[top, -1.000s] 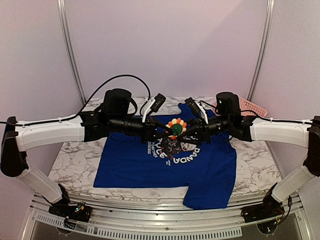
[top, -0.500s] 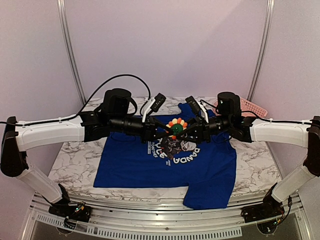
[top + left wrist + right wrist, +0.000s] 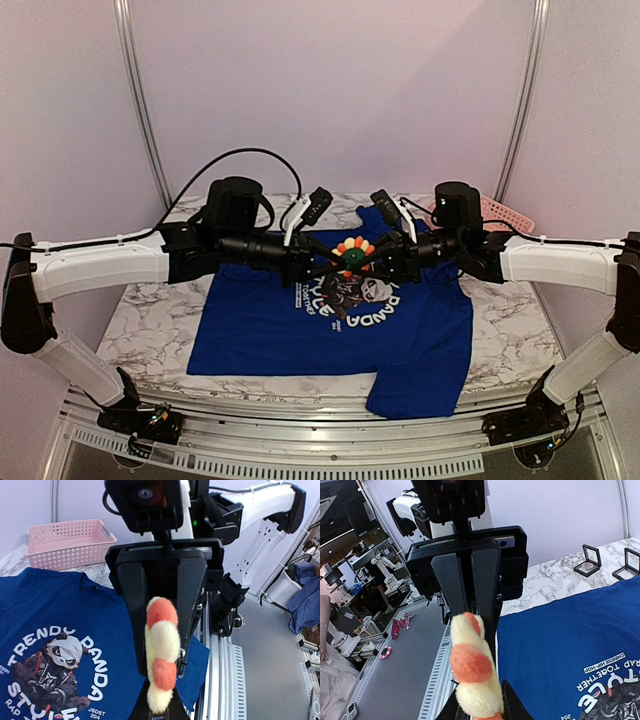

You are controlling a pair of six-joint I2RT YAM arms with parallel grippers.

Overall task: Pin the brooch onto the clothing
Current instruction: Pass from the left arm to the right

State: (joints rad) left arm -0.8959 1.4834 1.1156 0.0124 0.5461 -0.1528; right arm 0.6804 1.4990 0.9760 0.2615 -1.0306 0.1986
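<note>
**Operator:** What was under my arms?

**Observer:** You had a marble-patterned table (image 3: 150, 320), with pale lilac walls (image 3: 330, 90) behind it and a metal pole (image 3: 138, 100) at each back corner. Your blue panda T-shirt (image 3: 260, 330) lay flat on the table, one fold hanging over the near edge.

**Operator:** What had changed in the last second?

**Observer:** Your right gripper (image 3: 372, 258) had drawn its fingers in around the brooch (image 3: 353, 252). They flanked it closely, but I couldn't tell whether they pressed on it. Your left gripper (image 3: 336, 262) was clamped on the brooch from the other side. The brooch hung in the air between the two, above the T-shirt's print.

**Operator:** Anything else around, or in my way?

**Observer:** A pink perforated basket (image 3: 505, 213) stood at the far right corner, just beyond the T-shirt. Two small black square boxes (image 3: 590, 560) sat on the bare table past the T-shirt's edge. In each wrist view, the brooch and the opposite gripper blocked the middle of your sight.
</note>
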